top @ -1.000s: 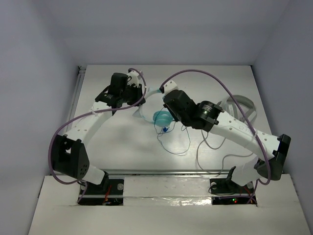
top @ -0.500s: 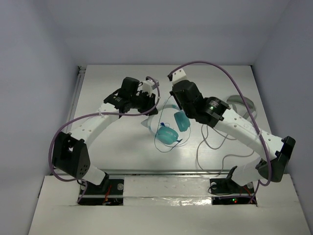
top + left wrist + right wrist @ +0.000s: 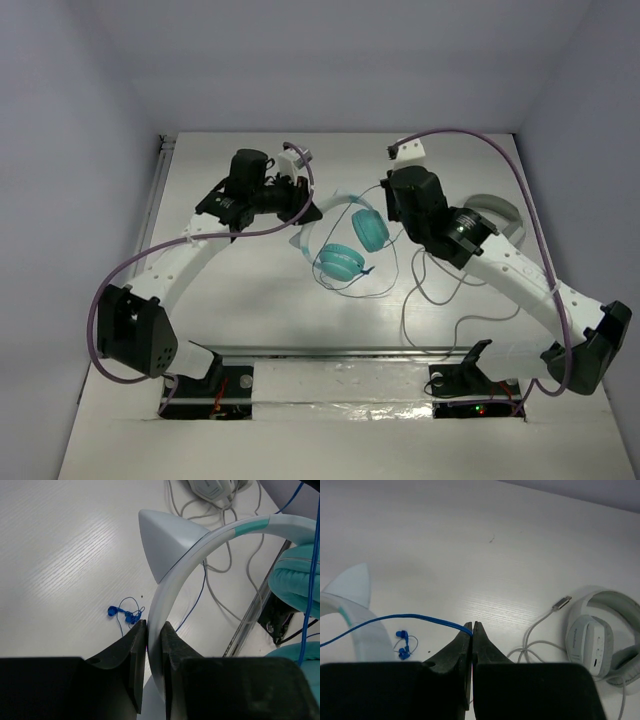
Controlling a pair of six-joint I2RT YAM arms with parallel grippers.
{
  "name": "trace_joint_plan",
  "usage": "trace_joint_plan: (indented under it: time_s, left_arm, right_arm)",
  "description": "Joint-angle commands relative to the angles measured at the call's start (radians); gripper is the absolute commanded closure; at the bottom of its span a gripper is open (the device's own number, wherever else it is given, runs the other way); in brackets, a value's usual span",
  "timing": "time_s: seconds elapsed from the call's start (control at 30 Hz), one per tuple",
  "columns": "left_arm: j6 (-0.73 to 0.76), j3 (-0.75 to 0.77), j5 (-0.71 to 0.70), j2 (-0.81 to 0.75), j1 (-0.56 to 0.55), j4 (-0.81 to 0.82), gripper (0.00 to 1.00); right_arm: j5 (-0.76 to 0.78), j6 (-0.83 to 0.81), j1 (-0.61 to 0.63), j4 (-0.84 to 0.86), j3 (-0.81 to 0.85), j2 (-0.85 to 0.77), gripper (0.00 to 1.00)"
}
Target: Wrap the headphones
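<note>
The headphones with teal earcups (image 3: 357, 240) hang above the table between my arms. My left gripper (image 3: 154, 626) is shut on their white headband (image 3: 172, 582), which has a pointed white ear. A teal earcup (image 3: 295, 577) shows at the right of the left wrist view. My right gripper (image 3: 472, 626) is shut on the thin blue cord (image 3: 395, 617), which runs left toward the headband (image 3: 350, 602). In the top view the left gripper (image 3: 296, 197) is left of the earcups and the right gripper (image 3: 392, 195) is right of them. The cord (image 3: 385, 275) loops below the earcups.
Larger grey-white headphones (image 3: 600, 640) with a grey cable (image 3: 430, 295) lie at the right of the table. Small blue earbuds (image 3: 124, 614) lie on the table below the headband. A metal rail (image 3: 158, 190) runs along the table's left edge.
Both arms have lifted and shifted to the right. The right gripper has pulled the cord up and to the right. The earcups have risen and swung to the right.
</note>
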Motion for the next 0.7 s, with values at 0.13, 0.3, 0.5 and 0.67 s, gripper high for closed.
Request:
trace_joint_plan:
  time_s: [0.13,0.3,0.5,0.67]
  left_arm:
    - [-0.088,-0.002,0.129,-0.075,0.046,0.126,1.00]
    - [-0.111,0.001,0.202,-0.089,0.055,0.165,1.00]
    - [-0.177,0.010,0.183,-0.130,0.078,0.234,1.00]
    - [-0.269,0.060,0.136,-0.161,0.109,0.265,1.00]
  right_arm:
    - [-0.080,0.138,-0.047,0.176,-0.101,-0.070,1.00]
    - [-0.134,0.154,-0.065,0.226,-0.137,-0.073,1.00]
    - [-0.314,0.188,-0.100,0.331,-0.209,-0.127,1.00]
    - [-0.472,0.215,-0.134,0.436,-0.272,-0.138,1.00]
